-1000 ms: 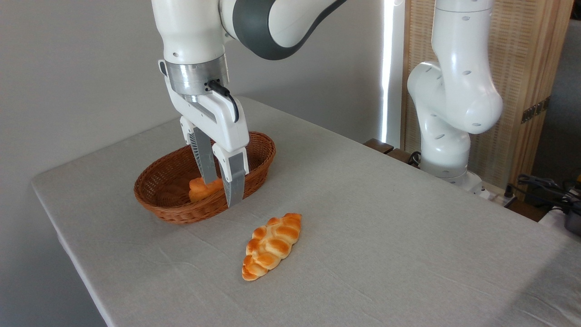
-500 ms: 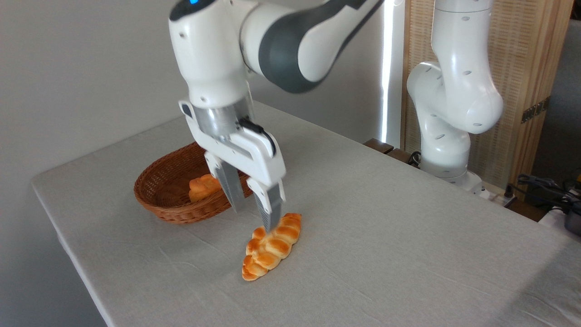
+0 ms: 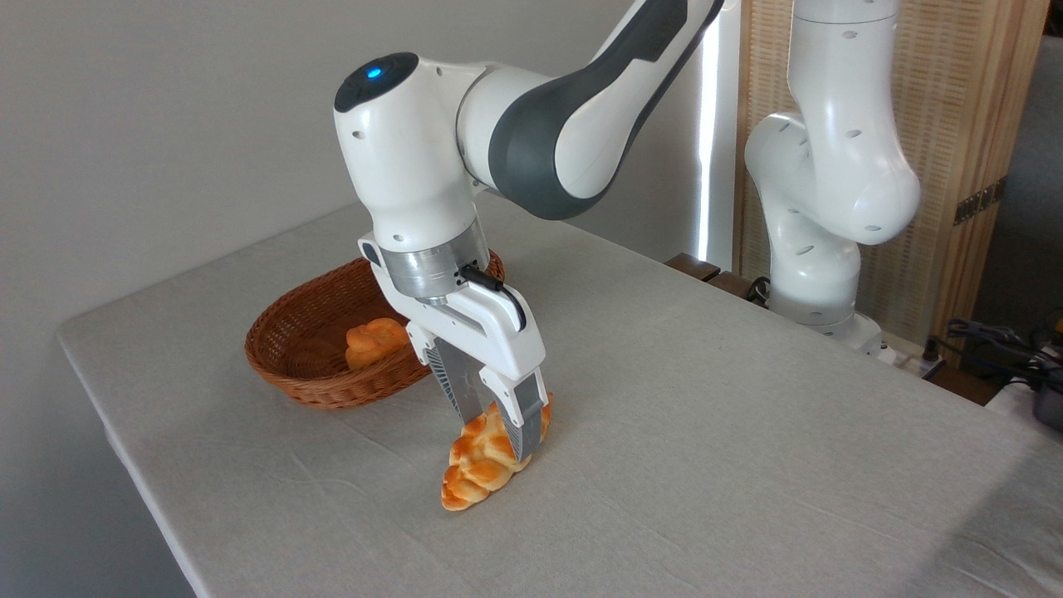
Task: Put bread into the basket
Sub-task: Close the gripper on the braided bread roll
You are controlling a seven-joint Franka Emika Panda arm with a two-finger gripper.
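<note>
The bread (image 3: 476,472), a braided golden-brown loaf, lies on the grey tablecloth in front of the basket. My gripper (image 3: 498,438) has come down over the loaf's upper half. It is open, with one finger on each side of the loaf, and the loaf's far end is partly hidden behind the fingers. The basket (image 3: 282,370), oval and of reddish-brown wicker, stands to the left and behind the gripper. It holds a smaller, deeper-orange bread piece (image 3: 374,340).
A second white robot arm stands at the table's far right edge, with cables (image 3: 996,340) beyond it. The table's left edge (image 3: 124,448) runs close to the basket. A wall is behind the table and a wooden screen (image 3: 972,124) at the right.
The gripper has moved from above the basket rightward and toward the front, then down, so that its open fingers now straddle the loaf. The loaf has barely shifted.
</note>
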